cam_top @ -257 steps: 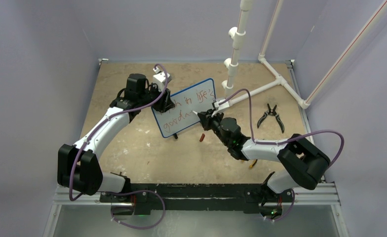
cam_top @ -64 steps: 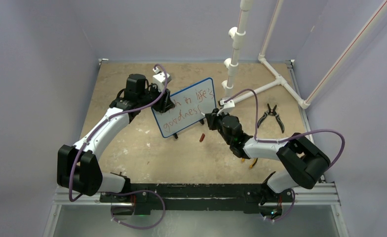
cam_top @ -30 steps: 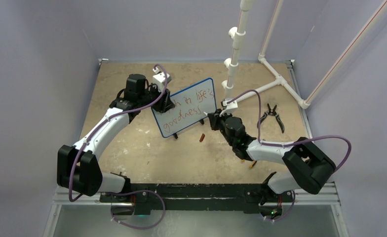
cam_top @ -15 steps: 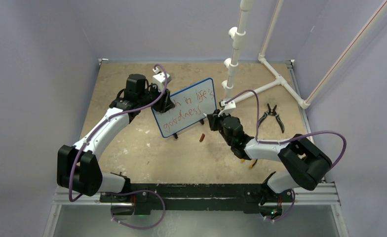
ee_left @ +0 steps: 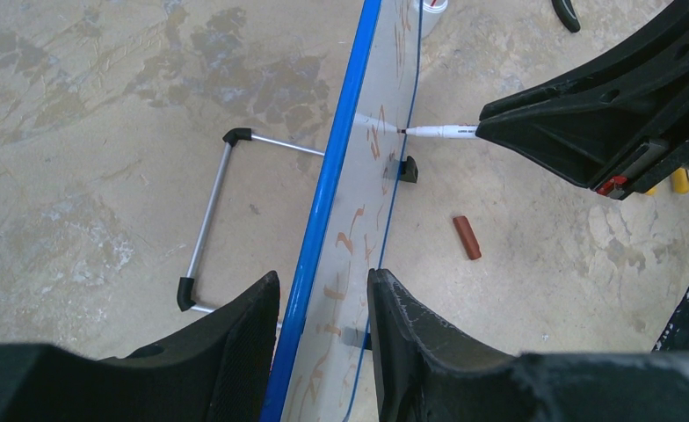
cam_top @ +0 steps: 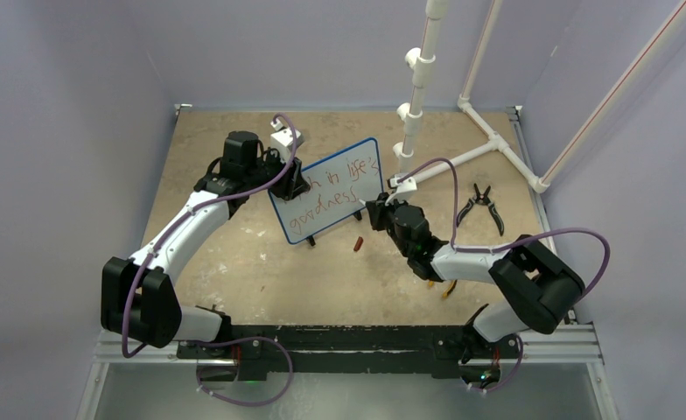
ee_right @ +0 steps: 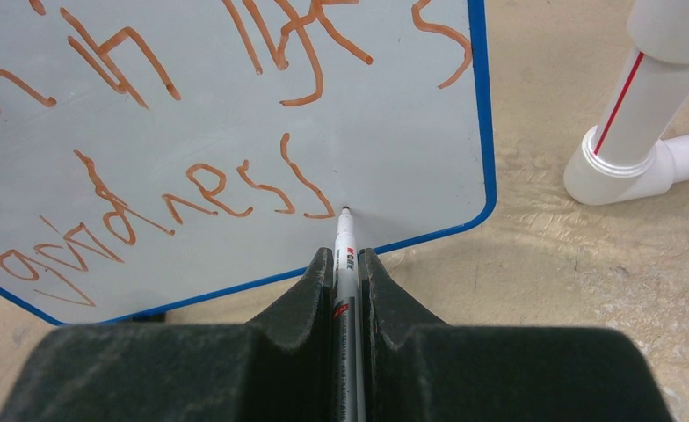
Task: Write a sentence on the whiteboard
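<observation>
The whiteboard (cam_top: 331,197) stands tilted at the table's middle, blue rimmed. My left gripper (cam_top: 297,181) is shut on its top edge. In the left wrist view the jaws (ee_left: 323,277) straddle the rim (ee_left: 332,176), seen edge-on. The sentence (ee_right: 192,189) is red handwriting in two lines, the lower one ending in "ness". My right gripper (ee_right: 347,255) is shut on a white marker (ee_right: 344,233). The marker's tip touches the board at the foot of the last letter. From above, the right gripper (cam_top: 373,210) sits at the board's lower right corner.
A red marker cap (cam_top: 357,243) lies on the table just below the board. Black pliers (cam_top: 481,206) lie to the right. A white pipe frame (cam_top: 462,157) rises behind the board, close to its right rim. The board's wire stand (ee_left: 209,220) juts out behind it.
Since the earliest frame the lower line has gained several letters. Over the last second the right arm's elbow swayed right and back; the marker tip stays at the line's end. The left arm is still.
</observation>
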`<move>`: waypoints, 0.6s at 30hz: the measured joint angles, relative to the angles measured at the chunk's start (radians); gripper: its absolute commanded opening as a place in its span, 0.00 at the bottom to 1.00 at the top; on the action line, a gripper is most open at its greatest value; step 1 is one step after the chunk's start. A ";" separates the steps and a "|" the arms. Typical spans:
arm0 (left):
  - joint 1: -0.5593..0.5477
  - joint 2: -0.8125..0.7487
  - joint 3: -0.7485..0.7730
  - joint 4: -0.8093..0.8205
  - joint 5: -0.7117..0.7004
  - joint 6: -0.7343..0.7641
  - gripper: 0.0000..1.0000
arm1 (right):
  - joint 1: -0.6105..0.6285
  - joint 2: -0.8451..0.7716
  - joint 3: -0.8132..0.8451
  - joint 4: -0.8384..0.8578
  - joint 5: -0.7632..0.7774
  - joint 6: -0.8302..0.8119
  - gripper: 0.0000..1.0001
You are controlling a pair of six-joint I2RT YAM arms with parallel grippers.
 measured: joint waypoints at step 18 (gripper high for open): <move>0.000 -0.001 0.000 0.000 0.000 -0.001 0.16 | -0.001 -0.010 0.000 -0.017 0.000 0.005 0.00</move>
